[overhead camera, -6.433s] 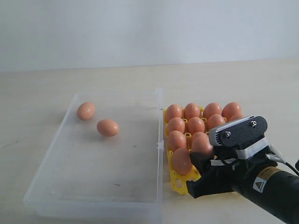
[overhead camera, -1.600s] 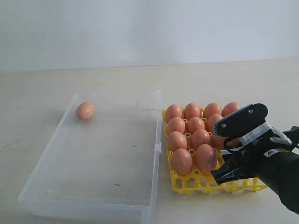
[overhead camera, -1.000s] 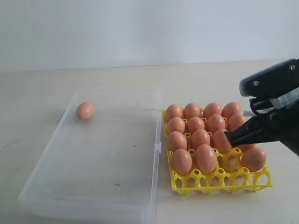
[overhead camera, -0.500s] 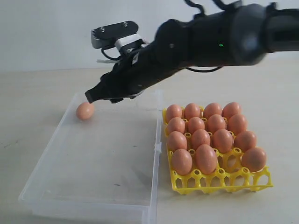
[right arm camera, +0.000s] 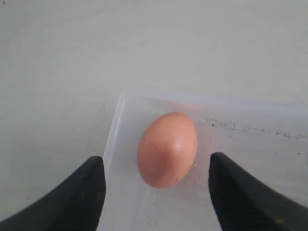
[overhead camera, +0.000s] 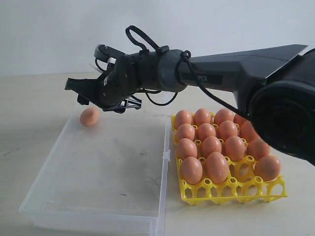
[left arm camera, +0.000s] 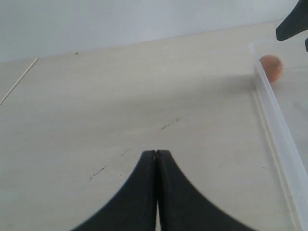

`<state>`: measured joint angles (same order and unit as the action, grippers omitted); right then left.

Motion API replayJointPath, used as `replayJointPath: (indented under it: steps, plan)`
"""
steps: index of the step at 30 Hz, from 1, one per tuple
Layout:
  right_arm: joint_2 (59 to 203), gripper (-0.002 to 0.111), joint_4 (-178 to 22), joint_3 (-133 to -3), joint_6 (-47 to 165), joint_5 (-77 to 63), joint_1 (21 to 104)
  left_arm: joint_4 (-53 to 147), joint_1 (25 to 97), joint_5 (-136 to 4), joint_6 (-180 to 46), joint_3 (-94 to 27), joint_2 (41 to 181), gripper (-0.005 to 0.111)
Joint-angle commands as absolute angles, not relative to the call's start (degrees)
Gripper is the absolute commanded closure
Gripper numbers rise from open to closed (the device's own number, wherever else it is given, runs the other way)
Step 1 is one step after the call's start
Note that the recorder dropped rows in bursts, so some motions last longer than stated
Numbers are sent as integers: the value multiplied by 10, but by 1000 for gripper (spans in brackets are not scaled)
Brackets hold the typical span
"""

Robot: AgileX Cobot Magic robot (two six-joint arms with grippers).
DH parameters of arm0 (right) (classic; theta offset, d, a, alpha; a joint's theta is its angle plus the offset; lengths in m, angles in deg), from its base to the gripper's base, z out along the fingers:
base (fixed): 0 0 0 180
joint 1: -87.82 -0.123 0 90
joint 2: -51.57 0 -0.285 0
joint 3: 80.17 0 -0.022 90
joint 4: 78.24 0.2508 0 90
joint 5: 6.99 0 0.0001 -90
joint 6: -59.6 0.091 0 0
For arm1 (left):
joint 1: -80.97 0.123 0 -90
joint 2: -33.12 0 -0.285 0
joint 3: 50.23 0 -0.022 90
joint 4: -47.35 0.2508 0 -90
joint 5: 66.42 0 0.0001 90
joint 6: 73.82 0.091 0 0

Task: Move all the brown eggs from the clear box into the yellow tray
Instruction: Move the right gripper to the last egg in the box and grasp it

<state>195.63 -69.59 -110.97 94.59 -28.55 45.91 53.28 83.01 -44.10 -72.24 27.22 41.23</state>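
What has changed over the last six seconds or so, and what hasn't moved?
The right gripper left the yellow tray, swung across to the far left corner of the clear box, and now hovers open over the last egg. The second egg that lay in the box is gone from it, and the tray has gained eggs; one front cup is empty. The last egg has stayed put.

Brown eggs: smooth shell, soft satin sheen, faint speckling.
Clear box: transparent plastic, glossy, lightly scuffed floor.
Yellow tray: opaque moulded plastic, semi-gloss.
Table: pale wood-look surface, matt, faintly marked.
Right end effector: black, matt.
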Motion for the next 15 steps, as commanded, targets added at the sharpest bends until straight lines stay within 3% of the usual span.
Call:
replayJointPath:
  steps: [1,15]
  plan:
    - [1975,47,-694,-1147,978,-295,458,531,827,-446,-725,270,409,107]
    - [2029,47,-692,-1193,987,-331,458,531,827,-446,-725,270,409,107]
